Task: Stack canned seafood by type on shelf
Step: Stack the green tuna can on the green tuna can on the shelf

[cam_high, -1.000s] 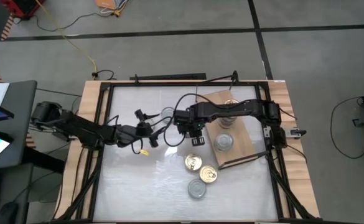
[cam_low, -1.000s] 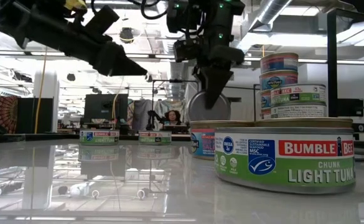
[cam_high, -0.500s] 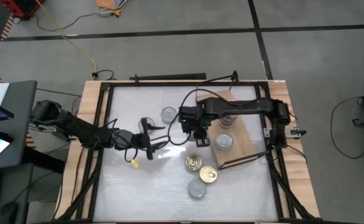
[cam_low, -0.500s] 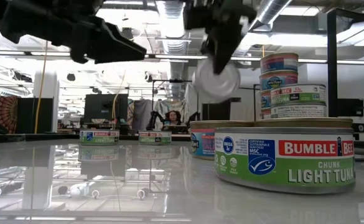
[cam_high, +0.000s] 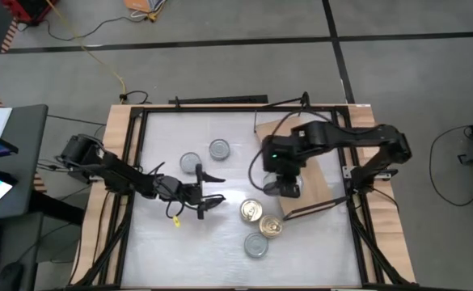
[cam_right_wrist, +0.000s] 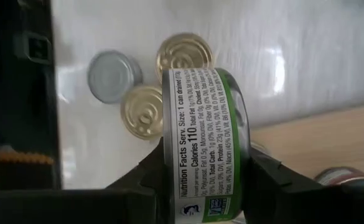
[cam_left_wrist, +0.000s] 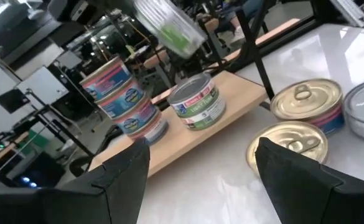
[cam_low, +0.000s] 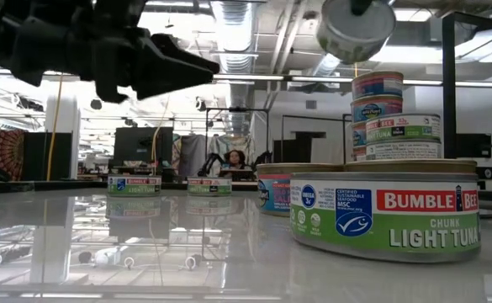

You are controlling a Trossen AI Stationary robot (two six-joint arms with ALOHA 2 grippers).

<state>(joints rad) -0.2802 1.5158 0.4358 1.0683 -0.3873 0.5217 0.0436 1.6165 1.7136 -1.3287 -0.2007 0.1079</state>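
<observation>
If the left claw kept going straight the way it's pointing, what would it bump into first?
Probably the gold-lidded tins on the white tabletop. The open left claw points right at them; beyond them lies the wooden shelf. Its height is hard to judge.

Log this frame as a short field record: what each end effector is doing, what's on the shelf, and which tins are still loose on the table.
right end effector: shut on a green-label tin, held in the air above the shelf
left end effector: open, empty, over the white tabletop
shelf: wooden board holding a stack of pink and blue tins and one green-label tin
loose tins, near side: two gold-lidded tins, one silver-lidded tin
loose tins, far side: two silver-lidded tins
task state: sorting unfinished
</observation>
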